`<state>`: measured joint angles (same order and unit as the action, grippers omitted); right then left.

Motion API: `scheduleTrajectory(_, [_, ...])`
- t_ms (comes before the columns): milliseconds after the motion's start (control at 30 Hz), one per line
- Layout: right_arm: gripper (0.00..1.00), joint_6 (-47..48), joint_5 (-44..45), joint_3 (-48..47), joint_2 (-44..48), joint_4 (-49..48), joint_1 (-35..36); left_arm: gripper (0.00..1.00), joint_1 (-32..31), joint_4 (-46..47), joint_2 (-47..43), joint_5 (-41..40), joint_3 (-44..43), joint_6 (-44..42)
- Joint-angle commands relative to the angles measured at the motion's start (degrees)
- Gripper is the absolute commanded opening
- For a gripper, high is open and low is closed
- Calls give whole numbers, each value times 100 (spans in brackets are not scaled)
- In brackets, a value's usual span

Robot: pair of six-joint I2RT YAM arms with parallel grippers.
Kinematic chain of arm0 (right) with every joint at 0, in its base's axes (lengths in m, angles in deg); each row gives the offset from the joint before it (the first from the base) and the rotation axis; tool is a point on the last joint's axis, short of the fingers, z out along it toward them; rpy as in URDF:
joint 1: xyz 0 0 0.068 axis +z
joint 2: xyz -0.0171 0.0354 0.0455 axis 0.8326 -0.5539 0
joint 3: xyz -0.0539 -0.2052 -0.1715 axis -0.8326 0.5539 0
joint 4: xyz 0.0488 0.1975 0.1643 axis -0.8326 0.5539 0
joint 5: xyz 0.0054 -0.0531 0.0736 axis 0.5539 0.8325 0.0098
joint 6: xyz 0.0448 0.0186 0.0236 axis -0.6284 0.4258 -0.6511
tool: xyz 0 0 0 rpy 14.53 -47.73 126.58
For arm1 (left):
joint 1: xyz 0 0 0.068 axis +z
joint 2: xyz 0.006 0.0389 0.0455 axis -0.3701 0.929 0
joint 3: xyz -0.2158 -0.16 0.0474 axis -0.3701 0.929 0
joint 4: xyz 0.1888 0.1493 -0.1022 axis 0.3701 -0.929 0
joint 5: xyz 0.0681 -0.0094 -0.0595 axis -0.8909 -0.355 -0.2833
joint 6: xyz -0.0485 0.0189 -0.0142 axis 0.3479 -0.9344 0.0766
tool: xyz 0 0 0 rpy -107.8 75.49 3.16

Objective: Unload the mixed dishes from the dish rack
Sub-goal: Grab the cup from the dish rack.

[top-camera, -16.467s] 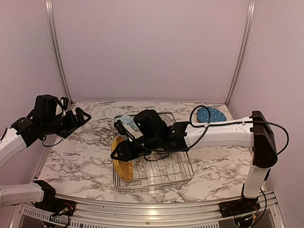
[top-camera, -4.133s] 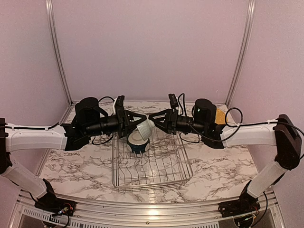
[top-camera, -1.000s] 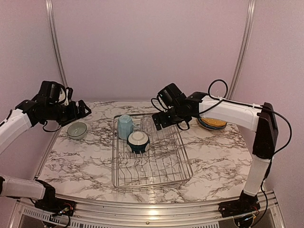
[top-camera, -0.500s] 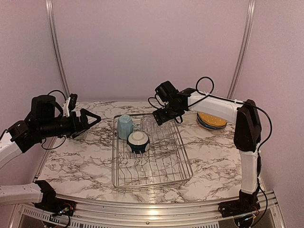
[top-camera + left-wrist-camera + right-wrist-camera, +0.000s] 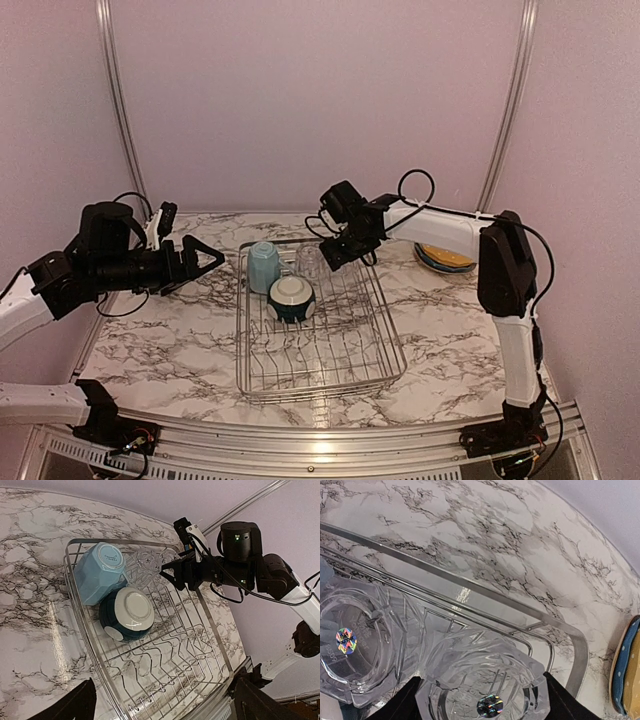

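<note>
We note right end effector [image 5: 330, 255] spread wide astride clear glass [image 5: 482, 680] at far end of dish rack [image 5: 390, 370]; contact unclear. Left end effector [image 5: 193, 233] wide open, empty, left of rack. Mug [image 5: 263, 266], bowl [image 5: 291, 297] inside rack.

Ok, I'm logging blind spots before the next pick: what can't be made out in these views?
Top view: right end effector mostly hides one clear glass.
Right wrist: frame edge cuts off the plates; count unclear.
Right wrist: bottom edge crops the fingers; contact with that glass uncertain.
</note>
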<state>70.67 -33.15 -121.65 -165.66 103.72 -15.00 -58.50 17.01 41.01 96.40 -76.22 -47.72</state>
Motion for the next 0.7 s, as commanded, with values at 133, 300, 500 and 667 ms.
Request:
scheduleTrajectory(133, [45, -41, -39, 151, 418, -58, -21, 99, -14, 188, 292, -154, -167, -103])
scheduleTrajectory(300, [36, -141, -178, 540, 1010, -256, -23, 99, -14, 235, 348, -173, -146, -55])
scheduleTrajectory(500, [22, -298, -519, 824, 1684, -478, 15, 99, -14, 171, 506, -158, -196, -14])
scheduleTrajectory(667, [12, -562, -1101, 1282, 2411, -888, -9, 99, -14, 198, 608, -175, -211, 29])
